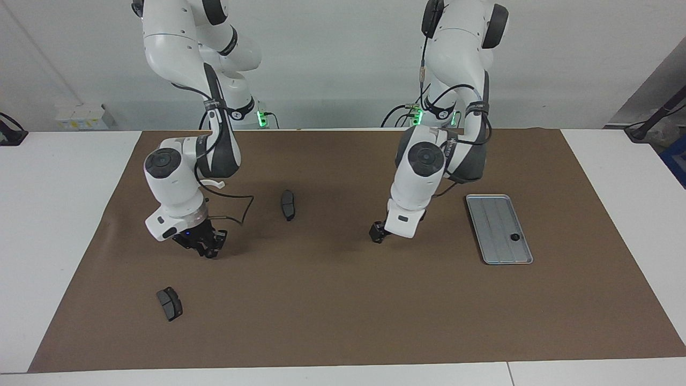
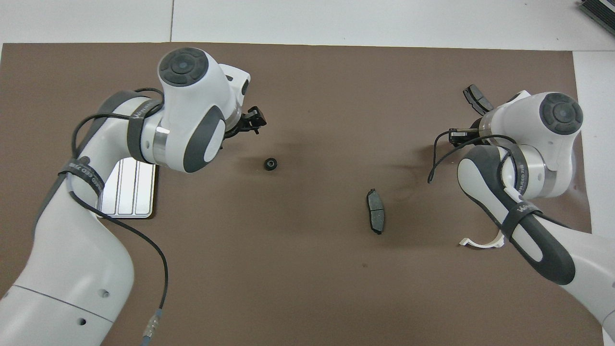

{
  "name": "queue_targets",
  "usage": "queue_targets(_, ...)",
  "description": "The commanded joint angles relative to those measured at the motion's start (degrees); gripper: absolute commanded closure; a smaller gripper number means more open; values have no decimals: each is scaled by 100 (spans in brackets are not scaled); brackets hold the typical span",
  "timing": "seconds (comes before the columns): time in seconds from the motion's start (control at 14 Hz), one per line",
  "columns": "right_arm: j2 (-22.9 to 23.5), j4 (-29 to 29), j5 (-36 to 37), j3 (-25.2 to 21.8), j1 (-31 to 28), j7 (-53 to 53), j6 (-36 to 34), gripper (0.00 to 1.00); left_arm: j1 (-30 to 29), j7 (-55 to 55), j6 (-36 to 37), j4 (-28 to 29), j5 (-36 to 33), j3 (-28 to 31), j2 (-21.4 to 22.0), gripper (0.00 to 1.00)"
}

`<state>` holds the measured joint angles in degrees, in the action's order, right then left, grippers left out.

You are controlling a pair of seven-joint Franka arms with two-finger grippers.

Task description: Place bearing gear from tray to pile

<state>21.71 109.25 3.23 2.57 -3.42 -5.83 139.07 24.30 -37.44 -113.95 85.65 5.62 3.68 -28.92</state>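
The silver tray (image 1: 490, 214) lies at the left arm's end of the mat, with one small black gear (image 1: 514, 236) in it. In the overhead view the left arm covers part of the tray (image 2: 127, 190). Another small black gear (image 2: 271, 164) lies on the mat near the middle. My left gripper (image 1: 377, 231) (image 2: 254, 120) hangs open and empty well above the mat beside that gear. My right gripper (image 1: 208, 247) is low over the mat, shut on a small black gear. The pile's parts lie around it: two brake pads (image 1: 288, 204) (image 1: 170, 303) and a white half-ring bracket (image 2: 480, 242).
The brown mat (image 1: 343, 311) covers most of the white table. The brake pads also show in the overhead view, one near the middle (image 2: 375, 210) and one beside the right arm (image 2: 475, 98). The right arm's cable hangs low beside its wrist.
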Motion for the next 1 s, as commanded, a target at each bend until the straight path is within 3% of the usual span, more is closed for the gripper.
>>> queue_targets(0.0,97,-27,-156,94,-141,187,77,100,-626,953,215,66,-25,-51,149,0)
queue_targets(0.43,-96,8,-165,68,-202,152,-634,100,-1953,3783,567,145,-34,-51,88,0)
queue_targets(0.64,-289,148,-165,68,-325,187,-1065,100,-2262,4428,550,241,-34,-51,9,0)
queue_targets(0.71,-316,210,-165,68,-369,205,-1066,82,-2306,4612,532,312,-43,-43,0,2)
queue_targets(0.85,-325,202,-156,68,-396,310,-1066,17,-2403,4728,488,496,-366,-51,0,5)
queue_targets(0.93,-377,193,-156,68,-396,302,-1075,1,-2412,4728,488,558,-394,-51,-35,7)
